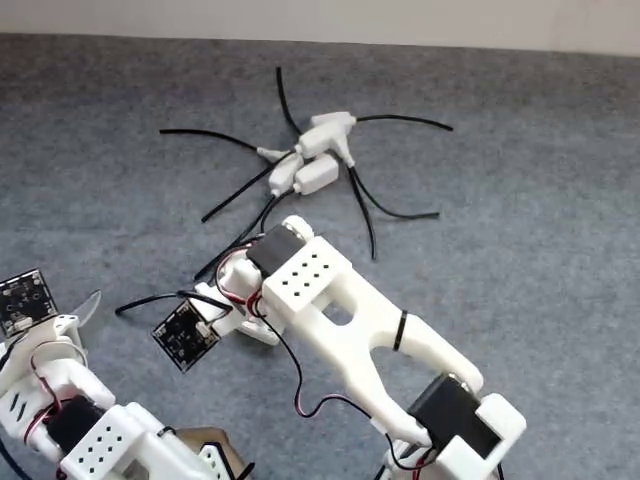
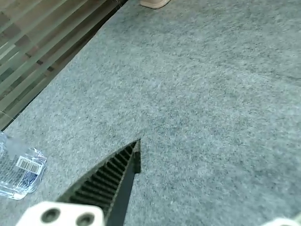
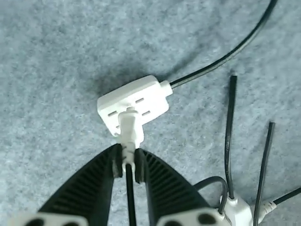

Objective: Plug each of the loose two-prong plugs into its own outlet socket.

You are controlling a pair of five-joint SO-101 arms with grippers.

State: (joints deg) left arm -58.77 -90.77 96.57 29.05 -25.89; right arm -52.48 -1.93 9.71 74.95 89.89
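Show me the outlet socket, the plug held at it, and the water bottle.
outlet socket [image 3: 143,95]: right wrist view, slotted face of the white block.
plug [image 3: 130,128]: right wrist view, its white body.
water bottle [image 2: 30,164]: left wrist view, its label.

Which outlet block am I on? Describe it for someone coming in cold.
On the grey carpet, look just ahead of the right gripper. A white outlet block lies there alone, one black cord leaving its far end. Unlike the tangled cluster of white pieces nearby, it has a white plug, held in the fingers, at its slotted face.
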